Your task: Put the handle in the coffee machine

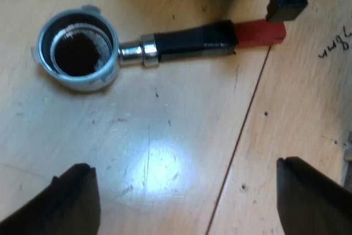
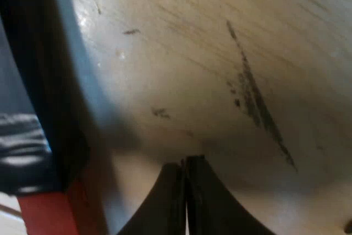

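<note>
Holder point(image 1: 110, 48) lies on the worktop point(image 1: 165, 152); left gripper point(image 1: 184, 166) gapes open, right gripper point(image 2: 185, 163), closed beside the red end point(image 1: 261, 32), should open first.

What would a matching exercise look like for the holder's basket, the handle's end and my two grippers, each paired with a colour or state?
Things:
1. holder's basket
2. handle's end
3. left gripper
4. right gripper

States:
A. fingers shut together
B. red
C. holds coffee grounds
D. fingers wide apart

Pairs: 1-C, 2-B, 3-D, 4-A
</note>
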{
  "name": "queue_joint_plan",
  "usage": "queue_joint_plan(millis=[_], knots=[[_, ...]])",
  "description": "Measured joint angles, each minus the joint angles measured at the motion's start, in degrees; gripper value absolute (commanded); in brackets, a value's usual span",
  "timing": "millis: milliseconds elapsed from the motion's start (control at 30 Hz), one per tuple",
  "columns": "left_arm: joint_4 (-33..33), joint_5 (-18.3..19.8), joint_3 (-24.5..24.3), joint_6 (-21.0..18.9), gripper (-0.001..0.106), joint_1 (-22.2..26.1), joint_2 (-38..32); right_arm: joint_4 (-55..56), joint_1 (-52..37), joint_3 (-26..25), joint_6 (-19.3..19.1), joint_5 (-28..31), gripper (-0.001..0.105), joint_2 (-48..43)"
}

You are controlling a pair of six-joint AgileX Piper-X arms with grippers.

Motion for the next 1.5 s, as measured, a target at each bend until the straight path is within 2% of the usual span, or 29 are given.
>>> queue_joint_plan(millis=[200, 333, 533, 700, 867, 1000, 1233, 1367, 1433, 1500], knots=[[1.24, 0.0, 0.0, -0.14, 0.068, 0.0, 0.0, -2.01, 0.14, 0.85, 0.08, 0.0, 0.0, 0.13], [1.74, 0.0, 0.0, -1.76, 0.068, 0.0, 0.0, -3.28, 0.85, 3.22, 0.19, -1.94, 0.0, 0.13], [2.28, 0.0, 0.0, -2.34, 0.068, 0.0, 0.0, -5.52, 6.72, 3.25, 0.31, -2.05, 0.0, 0.3], [3.8, -0.37, 0.0, -2.31, 0.068, 0.0, 0.0, -6.14, 10.08, 2.41, 2.78, -2.19, 0.0, 3.41], [5.32, -2.65, 0.0, -2.31, 0.068, 0.0, 0.0, -7.62, 12.69, 2.36, 5.43, -0.99, 0.0, 4.12], [6.78, -2.81, 0.0, -2.31, 0.068, 0.0, -0.15, -11.72, 13.99, 2.22, 8.34, -2.72, 0.0, 4.54], [9.87, -2.97, -1.64, -2.31, 0.068, 0.0, -1.86, -15.28, 14.17, 2.0, 9.63, -4.52, 0.0, 4.57], [10.53, -2.97, -4.49, -2.31, 0.068, 0.0, -2.49, -17.73, 14.17, 1.54, 9.78, -5.49, 0.0, 5.27], [10.45, -3.87, -4.48, -2.86, 0.068, 0.0, -2.49, -18.21, 14.35, 0.99, 9.79, -5.78, 0.0, 6.16], [10.91, -6.51, -4.48, -3.03, 0.068, 0.0, -2.49, -18.38, 14.42, -0.03, 9.97, -6.19, 0.0, 7.56]])
